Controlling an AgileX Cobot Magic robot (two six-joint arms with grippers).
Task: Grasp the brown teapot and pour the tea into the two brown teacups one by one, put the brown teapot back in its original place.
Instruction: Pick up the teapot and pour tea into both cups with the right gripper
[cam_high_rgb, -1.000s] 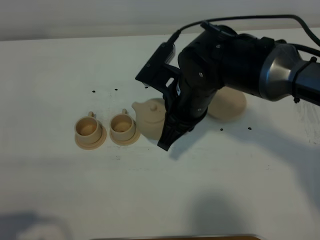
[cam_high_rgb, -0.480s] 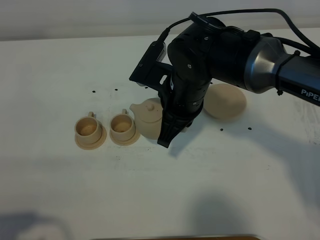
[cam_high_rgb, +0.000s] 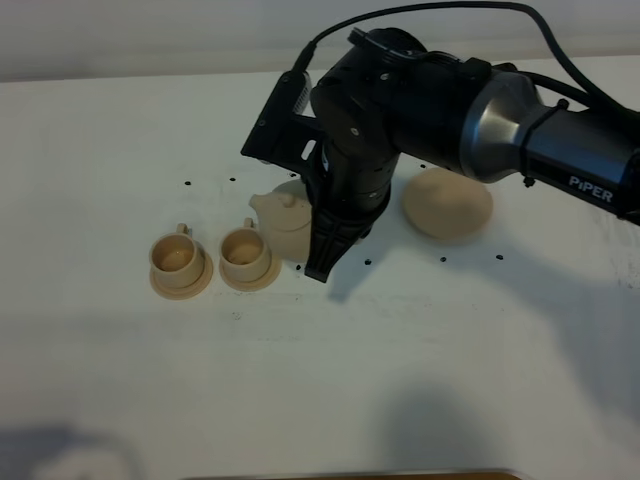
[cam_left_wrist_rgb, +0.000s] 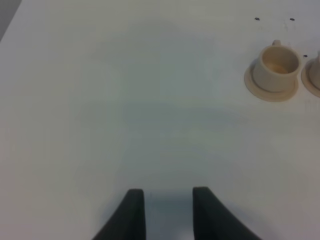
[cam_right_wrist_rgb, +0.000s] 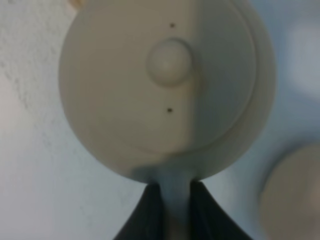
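The brown teapot (cam_high_rgb: 283, 222) hangs beside the nearer of the two brown teacups (cam_high_rgb: 243, 250), its spout pointing toward that cup. My right gripper (cam_high_rgb: 320, 262) is shut on the teapot's handle. In the right wrist view the lid and knob of the teapot (cam_right_wrist_rgb: 165, 85) fill the frame above the right gripper (cam_right_wrist_rgb: 171, 200). The second teacup (cam_high_rgb: 177, 258) stands further left on its saucer. The original place (cam_high_rgb: 448, 203), a wide tan disc, lies bare to the right of the arm. My left gripper (cam_left_wrist_rgb: 168, 200) hovers open over bare table, well away from a teacup (cam_left_wrist_rgb: 275, 67).
The white table (cam_high_rgb: 420, 360) carries small black dots around the cups and the disc. The bulky black right arm (cam_high_rgb: 400, 110) hides the teapot's handle side. A dark edge shows at the bottom of the exterior view.
The right arm has carried the teapot left and a little toward the back, closer to the nearer cup. The left gripper has not moved.
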